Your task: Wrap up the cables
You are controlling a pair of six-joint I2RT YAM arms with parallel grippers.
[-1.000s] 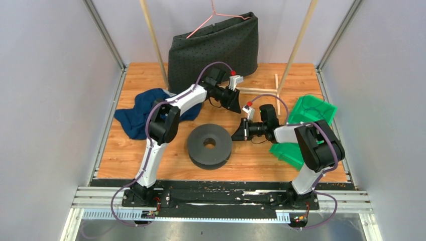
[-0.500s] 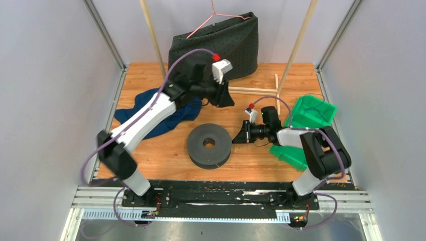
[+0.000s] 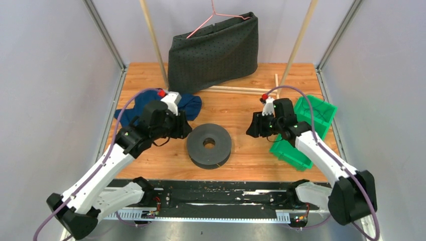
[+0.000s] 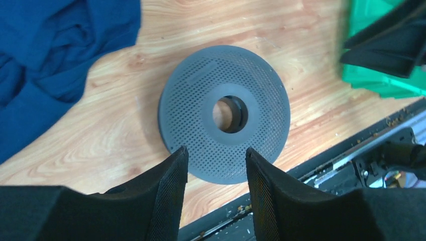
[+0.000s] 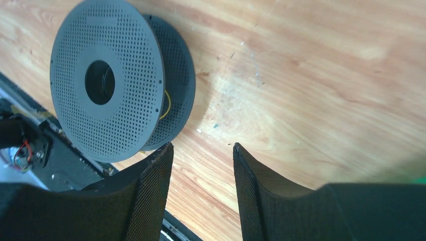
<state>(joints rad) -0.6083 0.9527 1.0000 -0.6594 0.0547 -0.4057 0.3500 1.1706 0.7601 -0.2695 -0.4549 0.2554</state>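
At the left we see a blue cloth [image 4: 55,55] crumpled on the table [image 3: 241,103]. Just beside it, the left end effector [image 4: 216,155] hangs with its fingers parted. It grips nothing and is aimed at the dark perforated spool [image 3: 209,145] lying flat at the table's middle. The thin yellow-orange wire [image 5: 168,104] shows as a short loop between the spool's two flanges. Further right, the right end effector [image 5: 202,149] is likewise spread and bare, clear of the spool, with the green bins [image 3: 326,111] near it.
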